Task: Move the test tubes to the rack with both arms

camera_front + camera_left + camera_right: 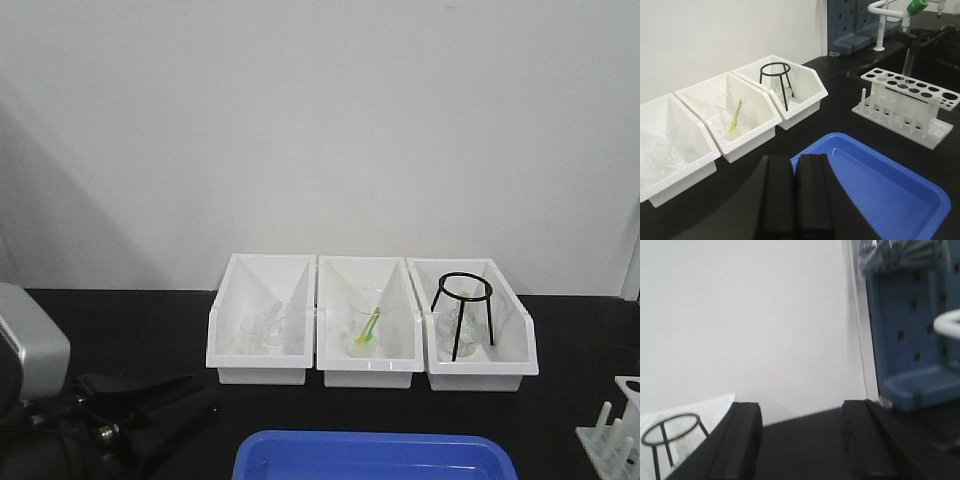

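The white rack (905, 102) stands on the black table at the right; its corner also shows at the right edge of the front view (612, 432). One clear test tube (907, 65) stands upright in a back hole of the rack. Its top is close to a black shape (936, 37) that I cannot identify. My left gripper (795, 161) is shut and empty, held up to the left of the blue tray (890, 175); it also shows in the front view (195, 400). My right gripper (800, 412) is wide open with nothing between its fingers, facing the wall.
Three white bins (262, 370) stand in a row at the back. The left one holds glassware, the middle one a beaker with a yellow-green item (367, 330), the right one a black wire tripod ring (463, 300). A blue pegboard stand and a white tap (880, 20) stand behind the rack.
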Available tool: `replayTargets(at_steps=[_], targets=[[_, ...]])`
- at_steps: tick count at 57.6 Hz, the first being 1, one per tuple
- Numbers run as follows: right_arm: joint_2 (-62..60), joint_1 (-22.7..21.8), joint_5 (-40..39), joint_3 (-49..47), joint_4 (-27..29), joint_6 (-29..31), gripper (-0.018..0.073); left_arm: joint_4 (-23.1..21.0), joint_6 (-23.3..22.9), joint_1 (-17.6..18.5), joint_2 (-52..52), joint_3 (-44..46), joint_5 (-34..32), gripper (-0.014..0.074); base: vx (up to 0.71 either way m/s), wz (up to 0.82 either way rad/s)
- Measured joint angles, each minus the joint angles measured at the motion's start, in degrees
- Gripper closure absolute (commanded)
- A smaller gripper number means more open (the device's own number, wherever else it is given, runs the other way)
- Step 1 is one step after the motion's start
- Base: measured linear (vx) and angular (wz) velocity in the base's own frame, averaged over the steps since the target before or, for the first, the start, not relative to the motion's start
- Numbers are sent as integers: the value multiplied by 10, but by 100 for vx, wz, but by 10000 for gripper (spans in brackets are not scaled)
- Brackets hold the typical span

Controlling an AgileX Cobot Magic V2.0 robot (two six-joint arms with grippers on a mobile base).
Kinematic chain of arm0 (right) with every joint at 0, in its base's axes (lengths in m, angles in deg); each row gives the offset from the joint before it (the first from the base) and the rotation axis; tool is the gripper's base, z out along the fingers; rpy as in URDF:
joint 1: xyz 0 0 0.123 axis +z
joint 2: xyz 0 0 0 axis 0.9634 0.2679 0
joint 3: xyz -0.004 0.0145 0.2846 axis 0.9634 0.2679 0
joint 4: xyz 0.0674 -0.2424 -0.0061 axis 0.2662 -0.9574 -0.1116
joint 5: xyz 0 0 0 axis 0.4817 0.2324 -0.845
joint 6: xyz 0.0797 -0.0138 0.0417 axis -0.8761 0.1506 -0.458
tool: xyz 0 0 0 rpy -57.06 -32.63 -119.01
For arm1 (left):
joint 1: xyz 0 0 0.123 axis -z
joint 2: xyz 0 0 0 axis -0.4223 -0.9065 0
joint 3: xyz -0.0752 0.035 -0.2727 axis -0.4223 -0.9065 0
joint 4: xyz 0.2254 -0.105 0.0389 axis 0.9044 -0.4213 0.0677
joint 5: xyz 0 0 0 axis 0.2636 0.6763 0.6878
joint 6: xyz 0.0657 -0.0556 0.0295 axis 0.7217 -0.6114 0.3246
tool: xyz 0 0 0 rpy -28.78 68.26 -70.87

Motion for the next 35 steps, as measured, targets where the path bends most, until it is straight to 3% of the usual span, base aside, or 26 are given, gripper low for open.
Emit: replayTargets(at_steps=[7, 12, 13, 14, 29, 35], targets=[[-85, 0, 42, 1, -4, 0, 200, 0, -12, 0, 0, 0, 1, 612, 0, 0], [-151, 0, 97, 1, -41, -1, 321, 1, -20, -4, 0, 0, 6, 611, 0, 0], [-251, 0, 167, 3, -189, -78, 554, 4, -24, -44, 0, 0, 29, 611, 0, 0], [-265, 0, 172, 3, -206, -95, 576, 4, -24, -54, 0, 0, 33, 611, 0, 0], [-383, 4, 187, 3, -518, -511, 568, 13, -25, -203, 2, 0, 123, 611, 0, 0], [-408, 39, 194, 4, -602, -578, 568, 27, -25, -242, 22, 0, 162, 611, 0, 0]])
